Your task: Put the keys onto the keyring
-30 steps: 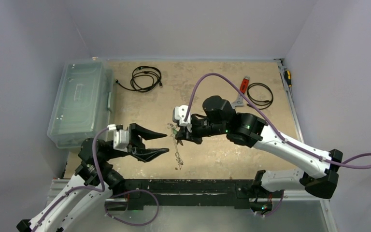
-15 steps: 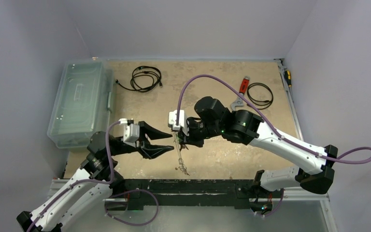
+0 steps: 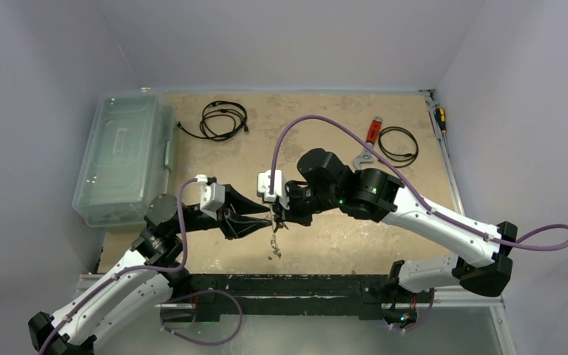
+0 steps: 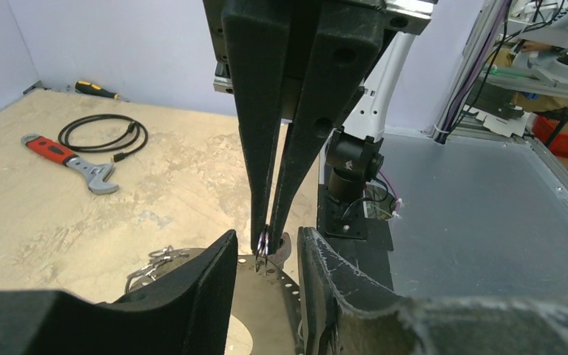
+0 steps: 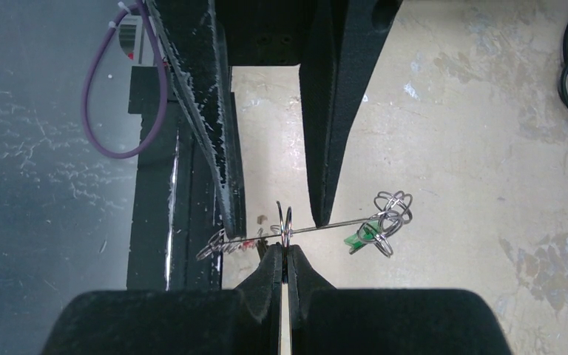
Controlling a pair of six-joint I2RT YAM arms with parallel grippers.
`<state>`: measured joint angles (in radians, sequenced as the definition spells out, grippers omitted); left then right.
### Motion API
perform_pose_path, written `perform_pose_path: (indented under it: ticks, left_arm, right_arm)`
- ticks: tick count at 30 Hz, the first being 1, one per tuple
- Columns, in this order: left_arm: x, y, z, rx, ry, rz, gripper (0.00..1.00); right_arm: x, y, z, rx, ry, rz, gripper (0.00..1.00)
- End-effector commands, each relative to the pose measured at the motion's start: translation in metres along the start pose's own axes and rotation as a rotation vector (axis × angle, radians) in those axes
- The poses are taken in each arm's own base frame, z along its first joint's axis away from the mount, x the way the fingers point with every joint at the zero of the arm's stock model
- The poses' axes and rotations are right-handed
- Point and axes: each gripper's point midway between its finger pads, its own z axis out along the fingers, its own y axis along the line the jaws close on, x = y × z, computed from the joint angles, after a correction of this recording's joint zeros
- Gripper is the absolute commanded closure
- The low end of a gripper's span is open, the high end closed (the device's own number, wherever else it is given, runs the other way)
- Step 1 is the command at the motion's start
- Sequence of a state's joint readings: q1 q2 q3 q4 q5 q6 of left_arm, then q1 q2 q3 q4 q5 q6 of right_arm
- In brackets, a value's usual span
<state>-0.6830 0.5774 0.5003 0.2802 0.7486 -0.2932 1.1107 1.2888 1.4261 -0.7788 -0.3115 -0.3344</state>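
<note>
My right gripper (image 3: 279, 220) (image 5: 287, 255) is shut on a small split ring (image 5: 287, 220) that straddles the keyring (image 5: 325, 222). The keyring shows edge-on as a thin wire in the right wrist view. In the left wrist view it is a flat grey holed hoop (image 4: 285, 296). Small split rings hang in clusters at both ends of it, with a green tag (image 5: 355, 239) and a red one (image 5: 250, 238). They dangle near the table's front edge (image 3: 274, 250). My left gripper (image 3: 265, 220) (image 4: 266, 245) is open, its fingers either side of the small split ring.
A clear lidded bin (image 3: 122, 155) stands at the left. A black coiled cable (image 3: 223, 118) lies at the back. A red-handled wrench (image 3: 370, 137) and a second cable (image 3: 398, 145) lie at the back right, with a screwdriver (image 3: 440, 117) by the wall. The black rail (image 3: 288, 285) runs along the front.
My left gripper has moved right and closed in on the right gripper's tips, its jaws now narrower around the small split ring. The right gripper shifted slightly toward the front, still holding the ring.
</note>
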Motion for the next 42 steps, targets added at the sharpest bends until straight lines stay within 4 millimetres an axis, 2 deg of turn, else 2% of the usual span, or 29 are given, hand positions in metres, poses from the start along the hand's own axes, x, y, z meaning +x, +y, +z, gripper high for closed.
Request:
perform_pose_path:
  ticks: [1, 3, 7, 12, 17, 19, 20, 22, 24, 26, 28, 29, 30, 35, 39, 42]
  left_arm:
    - [-0.003, -0.003, 0.002, 0.022, -0.015, 0.004, 0.66]
    - [-0.001, -0.002, 0.003, 0.023, -0.010, -0.009, 0.67]
    - [0.000, -0.002, 0.004, 0.025, -0.006, -0.018, 0.78]
    - [0.001, 0.000, 0.005, 0.017, 0.002, -0.023, 0.84]
    - [0.001, 0.005, 0.006, 0.000, 0.019, -0.012, 1.00]
    - [-0.002, 0.007, 0.006, -0.017, 0.015, 0.001, 1.00]
    - [-0.003, 0.008, 0.005, -0.027, 0.012, 0.009, 1.00]
    - [-0.008, 0.009, 0.003, -0.042, -0.002, 0.020, 1.00]
    - [-0.019, 0.002, 0.002, -0.027, -0.043, 0.021, 1.00]
    - [-0.028, -0.004, 0.001, -0.007, -0.082, 0.031, 1.00]
    - [-0.034, -0.006, -0.001, -0.006, -0.105, 0.043, 1.00]
    - [-0.036, -0.007, -0.002, -0.010, -0.111, 0.049, 1.00]
    - [-0.038, -0.006, -0.003, -0.016, -0.116, 0.055, 1.00]
    - [-0.051, -0.008, -0.005, -0.027, -0.134, 0.081, 1.00]
    - [-0.067, -0.017, -0.005, 0.004, -0.173, 0.100, 1.00]
    - [-0.076, -0.026, -0.007, 0.047, -0.223, 0.130, 1.00]
  right_arm:
    - [-0.028, 0.000, -0.010, 0.011, -0.101, -0.048, 1.00]
    - [-0.028, 0.000, -0.010, 0.012, -0.101, -0.050, 1.00]
    - [-0.028, 0.000, -0.010, 0.010, -0.101, -0.050, 1.00]
    - [-0.030, 0.003, -0.010, -0.003, -0.114, -0.056, 1.00]
    - [-0.030, 0.005, -0.007, -0.014, -0.121, -0.060, 1.00]
    - [-0.031, 0.006, -0.007, -0.017, -0.129, -0.063, 1.00]
    - [-0.034, 0.004, -0.007, -0.006, -0.140, -0.064, 0.98]
    - [-0.039, -0.002, -0.009, 0.032, -0.171, -0.064, 0.75]
    - [-0.045, -0.007, -0.014, 0.079, -0.227, -0.066, 0.55]
    - [-0.053, -0.010, -0.024, 0.125, -0.305, -0.073, 0.48]
    - [-0.063, -0.005, -0.040, 0.140, -0.409, -0.071, 0.45]
    - [-0.061, -0.005, -0.044, 0.162, -0.440, -0.071, 0.45]
    - [-0.069, -0.005, -0.057, 0.190, -0.505, -0.073, 0.45]
    - [-0.072, 0.012, -0.083, 0.194, -0.741, -0.092, 0.43]
    - [-0.072, 0.016, -0.082, 0.180, -0.795, -0.086, 0.45]
    - [-0.074, 0.022, -0.073, 0.130, -0.807, -0.088, 0.48]
